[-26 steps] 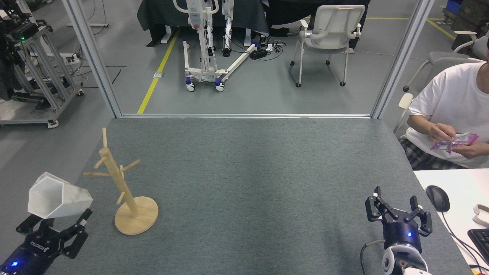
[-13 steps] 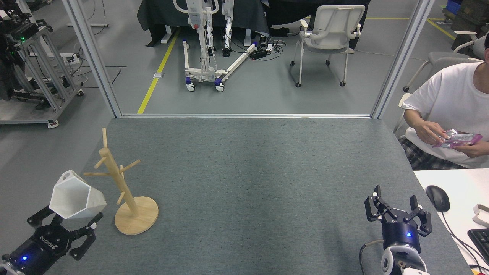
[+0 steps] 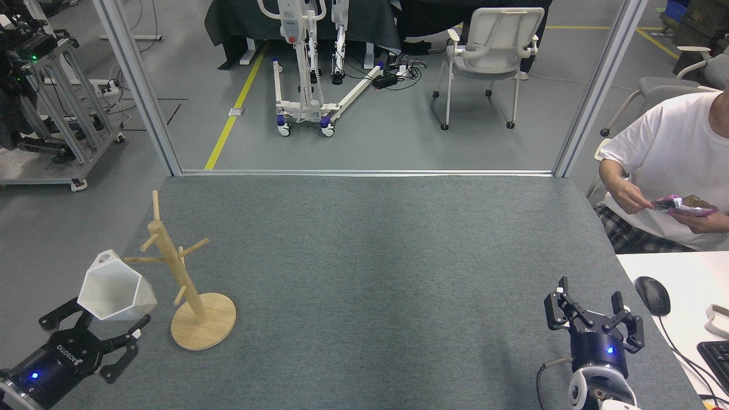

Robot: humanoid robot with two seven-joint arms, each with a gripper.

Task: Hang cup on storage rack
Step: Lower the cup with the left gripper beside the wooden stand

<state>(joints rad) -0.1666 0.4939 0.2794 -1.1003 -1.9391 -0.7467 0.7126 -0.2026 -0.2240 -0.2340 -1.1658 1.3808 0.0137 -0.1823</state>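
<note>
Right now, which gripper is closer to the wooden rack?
Left. The left gripper, holding the cup, is just beside the rack; the right gripper sits far across the table.

Grey felt-topped table (image 3: 364, 267); wooden storage rack (image 3: 193, 296) stands upright near left edge.

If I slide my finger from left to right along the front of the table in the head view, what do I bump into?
Left claw → white cup → wooden storage rack → right claw → black computer mouse.
</note>
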